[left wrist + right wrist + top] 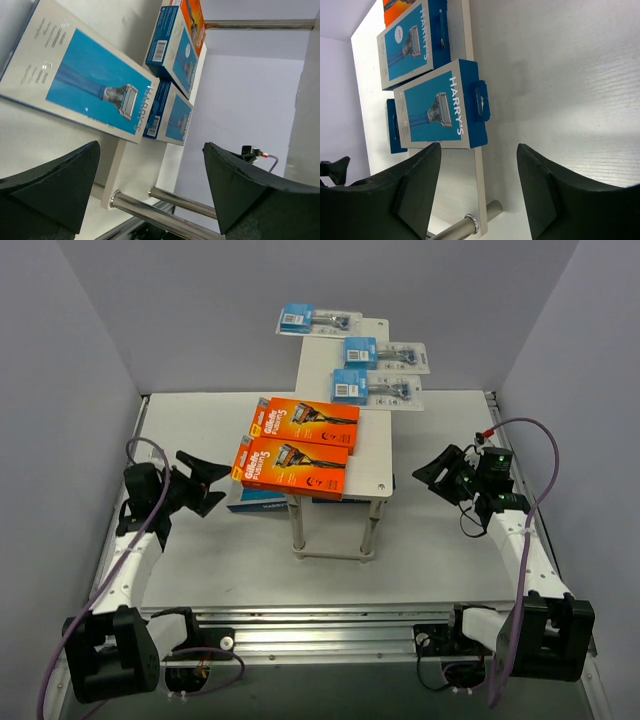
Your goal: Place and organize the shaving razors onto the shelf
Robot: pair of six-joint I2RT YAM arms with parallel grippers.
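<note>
The shelf stands mid-table. Two orange razor boxes lie on its top, with three blue-card blister packs behind them at the far end. Blue-and-white razor boxes lie under the top on the lower tier; one sticks out to the left, and two more show from the right. My left gripper hangs open just left of the shelf, holding nothing. My right gripper is open and holds nothing, right of the shelf.
Chrome shelf legs stand close in front of both grippers. Grey walls box in the table on three sides. An aluminium rail runs along the near edge. A purple cable loops beside the right arm.
</note>
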